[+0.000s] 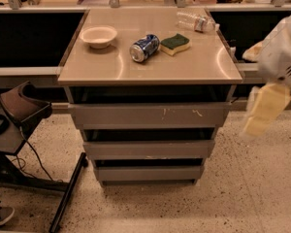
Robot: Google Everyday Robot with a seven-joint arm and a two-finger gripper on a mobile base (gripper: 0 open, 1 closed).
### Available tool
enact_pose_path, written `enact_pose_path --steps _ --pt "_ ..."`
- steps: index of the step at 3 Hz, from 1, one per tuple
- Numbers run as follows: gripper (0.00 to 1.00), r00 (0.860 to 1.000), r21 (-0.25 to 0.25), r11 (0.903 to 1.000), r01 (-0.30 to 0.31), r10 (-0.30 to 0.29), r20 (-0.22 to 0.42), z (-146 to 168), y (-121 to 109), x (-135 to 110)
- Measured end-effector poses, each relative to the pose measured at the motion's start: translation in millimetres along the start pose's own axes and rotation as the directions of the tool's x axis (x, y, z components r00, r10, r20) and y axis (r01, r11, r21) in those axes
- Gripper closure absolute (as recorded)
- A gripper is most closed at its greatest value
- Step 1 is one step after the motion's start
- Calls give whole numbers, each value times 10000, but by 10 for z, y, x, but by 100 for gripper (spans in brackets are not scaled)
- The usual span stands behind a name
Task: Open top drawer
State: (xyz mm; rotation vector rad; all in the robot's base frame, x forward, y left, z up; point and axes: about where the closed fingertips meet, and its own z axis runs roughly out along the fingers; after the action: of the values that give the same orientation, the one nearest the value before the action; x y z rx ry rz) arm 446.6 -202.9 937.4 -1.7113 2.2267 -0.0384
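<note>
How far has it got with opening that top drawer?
Barely started, it seems. Done: nothing visible; the top drawer shows only its front under the tabletop, none of its inside. In hand: the gripper hangs off to the drawer's right, apart from it. Left: reach the front and pull it out.
</note>
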Motion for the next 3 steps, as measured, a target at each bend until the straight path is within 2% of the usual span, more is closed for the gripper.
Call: enact_pose_path --steps 1,2,3 --pt "0 9958 -1401 9899 -222 344 852 1118 284 -171" --pt "0 9895 -2529 9675 -49 411 1382 2198 625 -338" --pt "0 9845 -2304 9722 -417 792 1562 2846 464 -494"
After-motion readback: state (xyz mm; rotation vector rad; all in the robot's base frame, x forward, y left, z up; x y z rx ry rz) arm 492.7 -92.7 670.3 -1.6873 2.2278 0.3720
